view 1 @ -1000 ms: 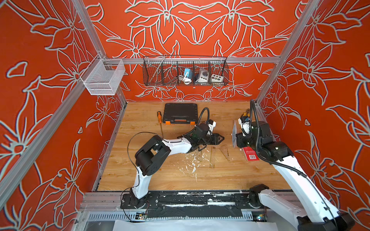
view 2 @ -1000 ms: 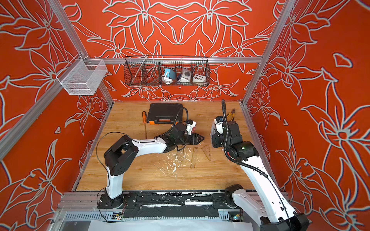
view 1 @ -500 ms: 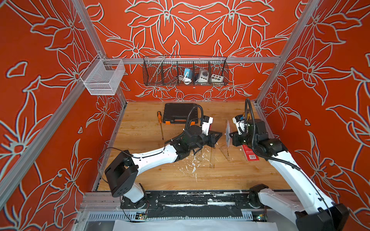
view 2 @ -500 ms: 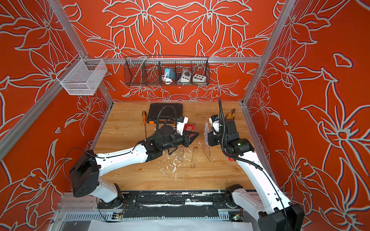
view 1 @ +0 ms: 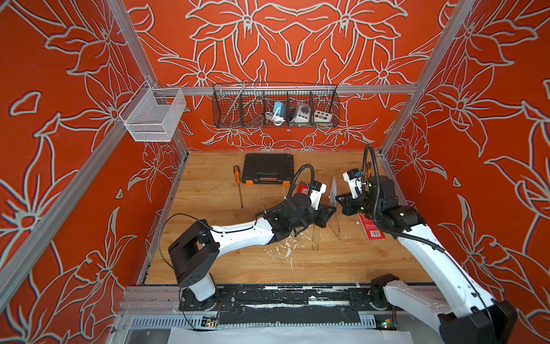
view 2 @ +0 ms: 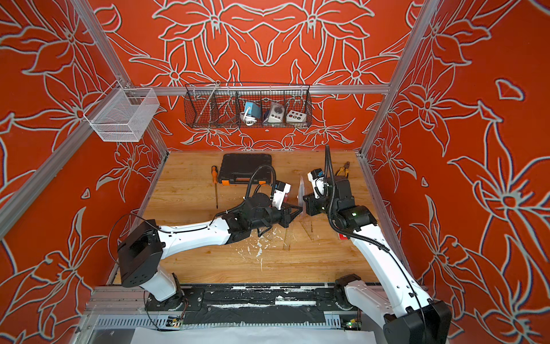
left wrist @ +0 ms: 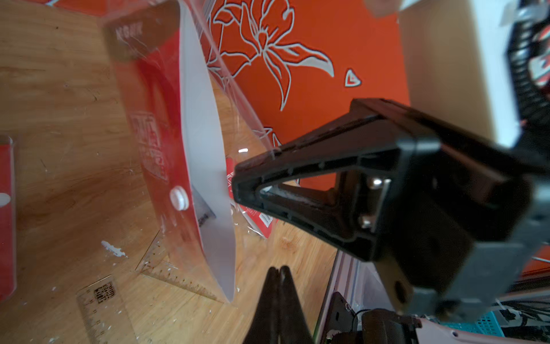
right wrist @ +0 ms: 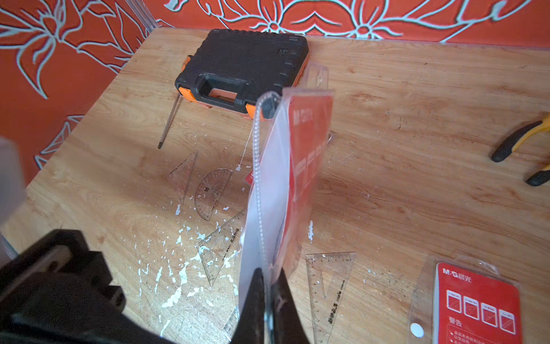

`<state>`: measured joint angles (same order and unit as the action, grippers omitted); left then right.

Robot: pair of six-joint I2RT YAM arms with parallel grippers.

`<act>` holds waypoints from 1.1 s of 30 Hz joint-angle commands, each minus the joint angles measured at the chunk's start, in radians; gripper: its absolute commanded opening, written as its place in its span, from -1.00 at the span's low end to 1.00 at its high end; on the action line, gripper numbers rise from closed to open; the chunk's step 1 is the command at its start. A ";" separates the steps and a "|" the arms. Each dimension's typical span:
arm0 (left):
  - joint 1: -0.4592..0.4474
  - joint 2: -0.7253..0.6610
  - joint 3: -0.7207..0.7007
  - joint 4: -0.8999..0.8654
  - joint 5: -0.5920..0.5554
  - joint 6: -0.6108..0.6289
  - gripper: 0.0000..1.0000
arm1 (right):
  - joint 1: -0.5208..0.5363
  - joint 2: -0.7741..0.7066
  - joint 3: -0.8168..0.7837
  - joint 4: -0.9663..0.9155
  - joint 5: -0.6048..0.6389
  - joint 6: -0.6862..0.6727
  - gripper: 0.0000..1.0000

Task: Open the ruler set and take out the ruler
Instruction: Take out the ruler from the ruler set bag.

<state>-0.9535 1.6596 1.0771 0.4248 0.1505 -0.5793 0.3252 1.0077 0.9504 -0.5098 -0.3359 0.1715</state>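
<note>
Red-and-clear plastic, the ruler set pouch point(right wrist: 297, 166) stands on edge, pinched partway along one long edge by your right hand point(right wrist: 269, 274), its long axis running across that grip. Your left hand point(left wrist: 279, 269) is closed, seemingly on nothing (tips just beside the pouch's white back), nearest the snap point(left wrist: 178, 198). Loose set squares point(right wrist: 330, 262) crowd the bench point(right wrist: 416, 119) beneath; open room lies beyond.

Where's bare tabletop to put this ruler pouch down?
Bare wood: between the screwdriver and the left wall; the front strip by the rail; between toolbox and pliers. Crowded mid-table: clear rulers, and the spare red pack on the right.
</note>
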 commanded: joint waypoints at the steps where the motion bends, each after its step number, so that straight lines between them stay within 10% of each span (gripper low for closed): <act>1: -0.003 0.017 0.041 -0.007 -0.029 0.024 -0.99 | 0.003 -0.006 -0.013 0.032 -0.029 0.009 -1.00; 33: -0.002 0.105 0.120 -0.070 -0.281 0.046 -0.69 | 0.006 -0.037 -0.007 -0.013 -0.068 -0.017 -1.00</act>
<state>-0.9550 1.7420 1.1782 0.3710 -0.0879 -0.5392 0.3260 0.9829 0.9504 -0.5240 -0.3855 0.1696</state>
